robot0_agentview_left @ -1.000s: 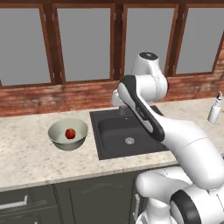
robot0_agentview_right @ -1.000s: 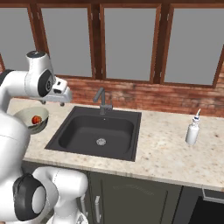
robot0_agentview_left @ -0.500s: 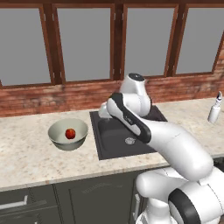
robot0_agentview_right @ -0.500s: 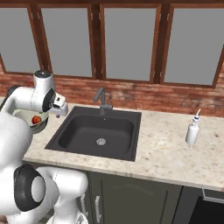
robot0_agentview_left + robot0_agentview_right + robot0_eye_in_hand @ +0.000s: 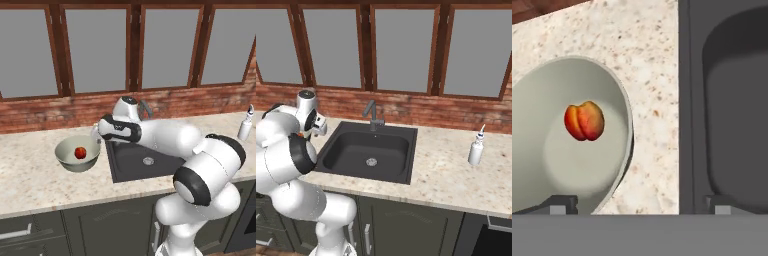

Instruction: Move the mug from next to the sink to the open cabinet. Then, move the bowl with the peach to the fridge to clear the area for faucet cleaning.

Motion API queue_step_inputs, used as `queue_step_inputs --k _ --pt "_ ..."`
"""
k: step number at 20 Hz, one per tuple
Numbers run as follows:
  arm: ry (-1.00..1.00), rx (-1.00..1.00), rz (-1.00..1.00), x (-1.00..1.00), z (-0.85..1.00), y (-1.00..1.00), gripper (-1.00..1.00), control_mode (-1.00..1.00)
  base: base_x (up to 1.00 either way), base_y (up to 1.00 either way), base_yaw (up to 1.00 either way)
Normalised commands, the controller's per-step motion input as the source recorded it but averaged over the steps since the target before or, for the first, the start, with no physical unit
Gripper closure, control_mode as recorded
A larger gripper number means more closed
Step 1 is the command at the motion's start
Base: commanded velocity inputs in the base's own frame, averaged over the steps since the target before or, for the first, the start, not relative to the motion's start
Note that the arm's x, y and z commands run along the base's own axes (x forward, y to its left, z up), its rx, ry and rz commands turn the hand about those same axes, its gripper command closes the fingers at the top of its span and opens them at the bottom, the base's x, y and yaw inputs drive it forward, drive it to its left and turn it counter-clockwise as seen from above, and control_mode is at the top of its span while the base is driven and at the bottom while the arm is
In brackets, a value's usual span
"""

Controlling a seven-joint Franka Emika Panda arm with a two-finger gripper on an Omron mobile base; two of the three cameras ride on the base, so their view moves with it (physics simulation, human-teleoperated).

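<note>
The pale grey-green bowl (image 5: 74, 165) stands on the counter left of the black sink (image 5: 131, 165), and the orange-red peach (image 5: 80, 152) lies inside it. My gripper (image 5: 96, 133) hangs low, just above the bowl's right rim. In the hand view the gripper (image 5: 641, 205) is open: one fingertip (image 5: 562, 204) is over the bowl (image 5: 552, 165) and the other over the sink's edge (image 5: 684, 100), with the rim between them. The peach (image 5: 584, 121) rests near the centre of the bowl. The faucet (image 5: 373, 114) rises behind the sink (image 5: 368, 150). The mug, open cabinet and fridge are out of view.
A white soap bottle (image 5: 476, 148) stands on the speckled counter (image 5: 657, 75) right of the sink, also seen as the soap bottle (image 5: 245, 125) at the far right. A brick wall and windows run behind the counter. Dark cabinet doors lie below.
The arm has swung left and down from above the sink, bringing the gripper close over the bowl's right rim. The bowl and peach have not moved.
</note>
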Motion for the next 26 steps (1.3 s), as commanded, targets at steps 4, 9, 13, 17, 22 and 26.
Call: queue_step_inputs --k 4,9,13,17,22,26 --pt "0.08 0.0 0.0 0.09 -0.19 0.09 -1.0 -1.0 0.0 0.0 0.0" --pt "0.09 0.0 0.02 0.2 -0.52 0.23 -1.0 -1.0 0.0 0.0 0.0" --pt "0.01 0.06 0.03 0.15 -0.42 0.19 -1.0 -1.0 0.0 0.0 0.0" --pt "0.0 0.05 0.03 0.17 -0.4 0.17 -1.0 -1.0 0.0 0.0 0.0" --pt "0.0 0.01 0.0 0.06 -0.28 0.06 -1.0 -1.0 0.0 0.0 0.0" --pt "0.0 0.0 0.0 0.0 -0.05 0.0 1.0 -1.0 0.0 0.0 0.0"
